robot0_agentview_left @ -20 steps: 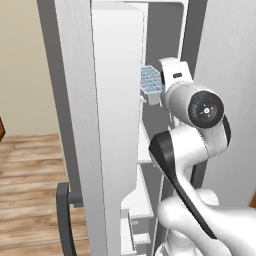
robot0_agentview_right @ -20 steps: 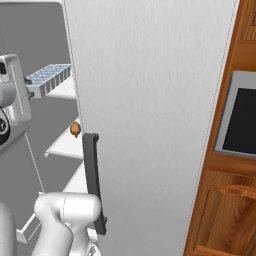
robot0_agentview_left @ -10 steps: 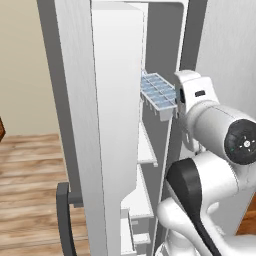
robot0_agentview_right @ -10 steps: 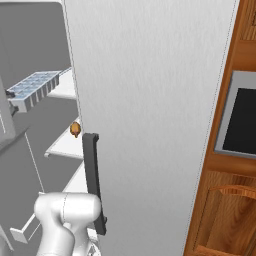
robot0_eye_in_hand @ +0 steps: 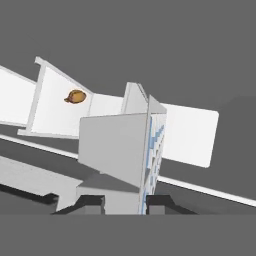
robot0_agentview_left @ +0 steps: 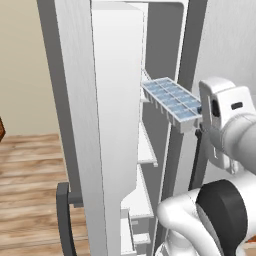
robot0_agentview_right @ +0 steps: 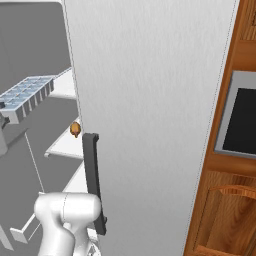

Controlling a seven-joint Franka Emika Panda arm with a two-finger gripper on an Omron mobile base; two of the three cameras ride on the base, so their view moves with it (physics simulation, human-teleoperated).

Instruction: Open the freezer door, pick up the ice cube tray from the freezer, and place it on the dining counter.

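Gripper (robot0_eye_in_hand: 122,202) clamped on ice cube tray (robot0_agentview_left: 171,102) (small brown object (robot0_agentview_right: 75,129) on shelf, right-side view).

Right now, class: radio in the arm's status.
Gripper shut on ice cube tray. Tray out in front of freezer shelves, freezer door open. Door close on tray's left.

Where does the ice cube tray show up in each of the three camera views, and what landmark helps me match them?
Left base view: ice cube tray at centre right, beside the open freezer door.
Right base view: tray at the left edge, above the white shelves.
Hand view: tray at lower centre, seen end-on between the claw fingertips.
Shared landmark: small brown item on a shelf, also in the hand view.
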